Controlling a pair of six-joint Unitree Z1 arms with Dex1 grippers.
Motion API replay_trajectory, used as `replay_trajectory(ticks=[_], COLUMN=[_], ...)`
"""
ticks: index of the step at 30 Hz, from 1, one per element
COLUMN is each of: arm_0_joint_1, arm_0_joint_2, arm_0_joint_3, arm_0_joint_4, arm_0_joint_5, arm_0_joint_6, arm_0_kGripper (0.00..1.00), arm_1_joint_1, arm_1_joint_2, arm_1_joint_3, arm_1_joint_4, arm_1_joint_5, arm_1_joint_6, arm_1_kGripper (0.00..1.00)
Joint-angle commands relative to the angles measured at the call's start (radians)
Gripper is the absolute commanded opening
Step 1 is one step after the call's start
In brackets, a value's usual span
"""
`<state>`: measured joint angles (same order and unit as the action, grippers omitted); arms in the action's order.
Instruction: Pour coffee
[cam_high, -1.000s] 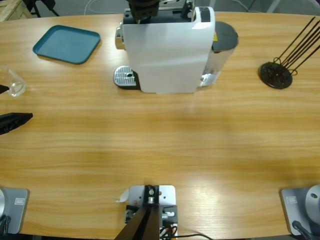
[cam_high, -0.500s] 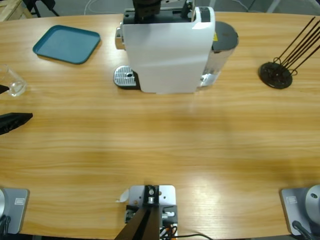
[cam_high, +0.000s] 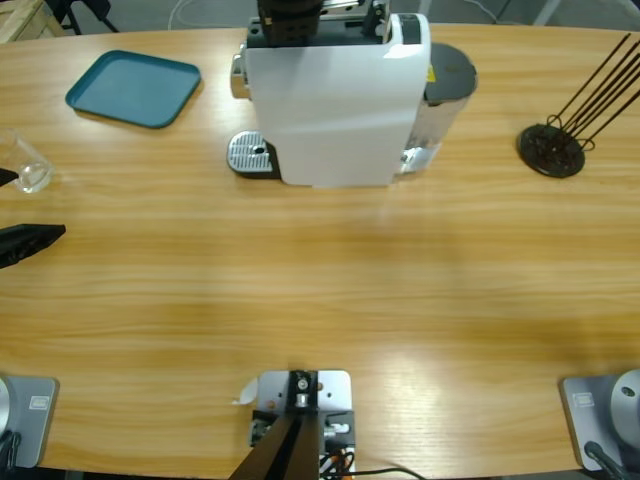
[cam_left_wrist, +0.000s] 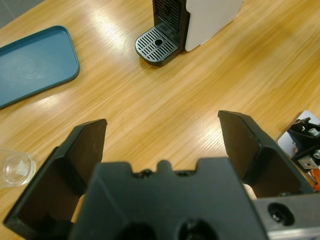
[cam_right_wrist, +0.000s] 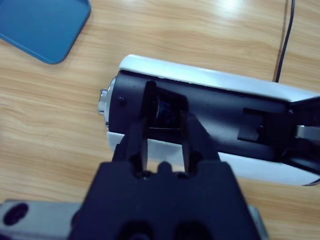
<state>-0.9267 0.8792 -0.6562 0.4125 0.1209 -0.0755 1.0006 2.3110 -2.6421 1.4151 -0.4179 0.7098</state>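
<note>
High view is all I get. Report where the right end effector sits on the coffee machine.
Observer: The right end effector is at the black recess on top of the white coffee machine.
Operator: Give me the left end effector.
Observer: The left end effector is wide open with nothing between its jaws, above the bare table.
Operator: Check the drip tray.
Observer: The drip tray has no cup on it.

Sitting on the table (cam_high: 320, 300): one white coffee machine (cam_high: 335, 100), one teal tray (cam_high: 133, 88), one clear glass cup (cam_high: 27, 165), one black wire rack (cam_high: 552, 148). Two tools are showing.
</note>
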Motion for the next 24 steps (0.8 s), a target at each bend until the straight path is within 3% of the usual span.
replay_trajectory(ticks=[1,4,5,9,13,15,16,17,20,23,24], arm_0_joint_1=[-0.004,-0.004,-0.004,-0.004,-0.004,-0.004,-0.004,-0.004,-0.004,-0.004,-0.004], arm_0_joint_2=[-0.003,0.005,0.002,-0.001,0.0,0.004,0.004,0.003,-0.001,0.004,0.004], arm_0_joint_3=[0.045,0.043,0.031,0.033,0.035,0.033,0.032,0.03,0.02,0.005,0.0], arm_0_joint_4=[-0.014,-0.014,-0.005,-0.003,-0.001,-0.001,-0.001,-0.001,-0.001,0.01,0.014], arm_0_joint_5=[-0.006,-0.004,-0.006,-0.004,0.014,0.019,0.019,0.019,0.019,0.018,0.018], arm_0_joint_6=[-0.012,-0.012,-0.012,-0.01,-0.004,-0.003,-0.003,-0.002,0.001,0.017,0.018], arm_0_kGripper=[0.957,0.954,0.956,0.964,1.0,1.0,1.0,1.0,1.0,1.0,1.0], arm_1_joint_1=[0.016,0.05,0.13,0.182,0.258,0.302,0.332,0.373,0.381,0.376,0.345], arm_1_joint_2=[-0.038,-0.108,-0.223,-0.316,-0.422,-0.495,-0.544,-0.622,-0.867,-1.11,-1.157], arm_1_joint_3=[-0.132,-0.136,-0.134,-0.105,0.036,0.192,0.288,0.431,0.857,1.305,1.482], arm_1_joint_4=[0.045,0.048,0.088,0.15,0.168,0.161,0.15,0.111,-0.166,-0.598,-0.841], arm_1_joint_5=[-0.01,0.007,-0.031,-0.02,0.035,-0.025,-0.1,-0.216,-0.256,-0.228,-0.23], arm_1_joint_6=[-0.056,-0.105,-0.117,-0.042,0.025,0.097,0.153,0.222,0.243,0.161,0.015], arm_1_kGripper=[0.683,0.695,0.816,0.996,1.0,1.0,1.0,0.995,0.761,0.6,0.6])
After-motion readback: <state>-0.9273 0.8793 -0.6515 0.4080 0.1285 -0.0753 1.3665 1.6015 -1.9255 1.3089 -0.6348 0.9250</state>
